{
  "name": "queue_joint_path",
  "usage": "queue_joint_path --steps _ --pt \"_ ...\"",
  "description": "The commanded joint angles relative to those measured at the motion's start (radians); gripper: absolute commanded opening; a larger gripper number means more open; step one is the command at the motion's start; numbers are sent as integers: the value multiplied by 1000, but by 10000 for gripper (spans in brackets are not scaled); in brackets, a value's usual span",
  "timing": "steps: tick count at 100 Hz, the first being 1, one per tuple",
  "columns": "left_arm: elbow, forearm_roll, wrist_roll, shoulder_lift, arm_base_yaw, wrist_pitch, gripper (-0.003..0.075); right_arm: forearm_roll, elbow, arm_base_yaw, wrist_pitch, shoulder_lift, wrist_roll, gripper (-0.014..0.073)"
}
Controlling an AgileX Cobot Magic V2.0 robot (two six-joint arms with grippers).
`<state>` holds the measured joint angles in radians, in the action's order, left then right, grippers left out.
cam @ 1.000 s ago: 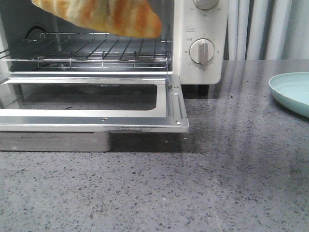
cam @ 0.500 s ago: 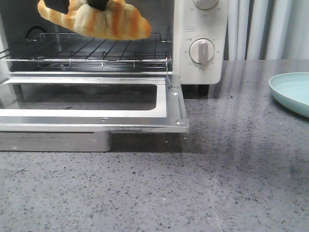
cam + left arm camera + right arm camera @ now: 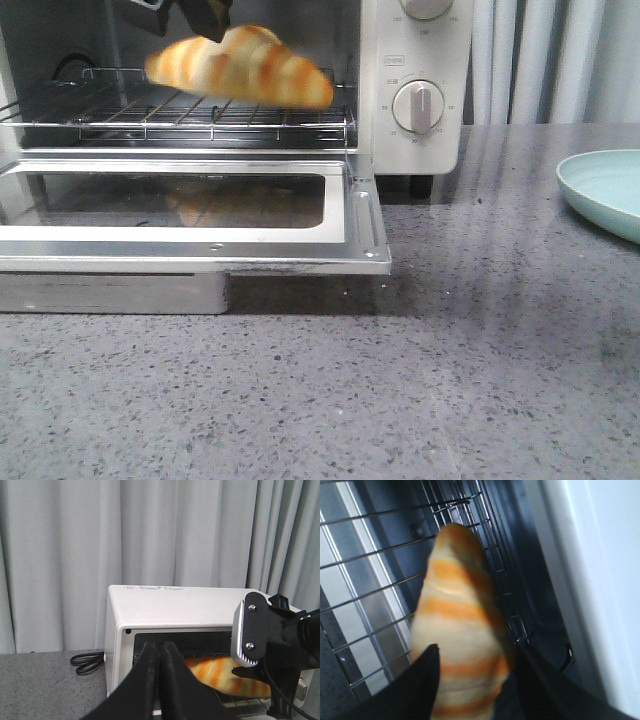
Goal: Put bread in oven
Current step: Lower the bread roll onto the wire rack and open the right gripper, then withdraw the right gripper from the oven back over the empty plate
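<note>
A: Where's the golden-yellow, orange-striped croissant-shaped bread (image 3: 240,66) now?

B: Inside the mouth of the cream-white countertop toaster oven (image 3: 412,120), blurred, just above the wire rack (image 3: 200,115). Whether it touches the rack, I can't tell. Its faint reflection shows in the glass of the lowered oven door (image 3: 190,215).

A: And the right gripper (image 3: 475,672)?

B: In the right wrist view its two black fingers (image 3: 420,680) sit on either side of the bread's near end, spread about as wide as the roll. The motion blur means I can't tell whether they are pressing it or have let it go. From the front only the dark fingertips show at the top edge, just above the bread.

A: The left gripper (image 3: 159,652)?

B: Its black fingers are pressed together with nothing between them, pointed at the oven from well back.

A: Any writing?

B: A small label above the round beige knob (image 3: 418,106) and tick numbers around it, too small to read. Fine print on the oven's top in the left wrist view is also illegible.

A: Anything else?

B: A pale teal plate (image 3: 605,190) sits on the grey speckled counter (image 3: 400,380), well to the right of the oven. A coiled black cord (image 3: 87,661) lies beside the oven, grey curtains (image 3: 60,555) behind.
</note>
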<state>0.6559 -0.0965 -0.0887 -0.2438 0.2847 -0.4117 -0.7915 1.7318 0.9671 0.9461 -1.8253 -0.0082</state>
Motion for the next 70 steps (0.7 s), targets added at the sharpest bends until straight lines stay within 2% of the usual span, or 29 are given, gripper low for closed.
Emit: queue_joint_path --steps 1,24,35,49,70 --pt "33 0 -9 -14 -4 68 -21 -60 35 -4 -48 49 8 435" --pt "33 -22 -9 -13 -4 48 -22 -61 35 -1 -44 51 8 434" --pt "33 -22 -9 -5 -4 33 -22 -61 35 27 -22 54 8 434" --pt "33 -22 -3 35 -4 -48 -22 -61 35 86 51 56 8 428" --pt "-18 -25 -3 169 -4 -82 -22 -61 35 187 127 55 8 331"
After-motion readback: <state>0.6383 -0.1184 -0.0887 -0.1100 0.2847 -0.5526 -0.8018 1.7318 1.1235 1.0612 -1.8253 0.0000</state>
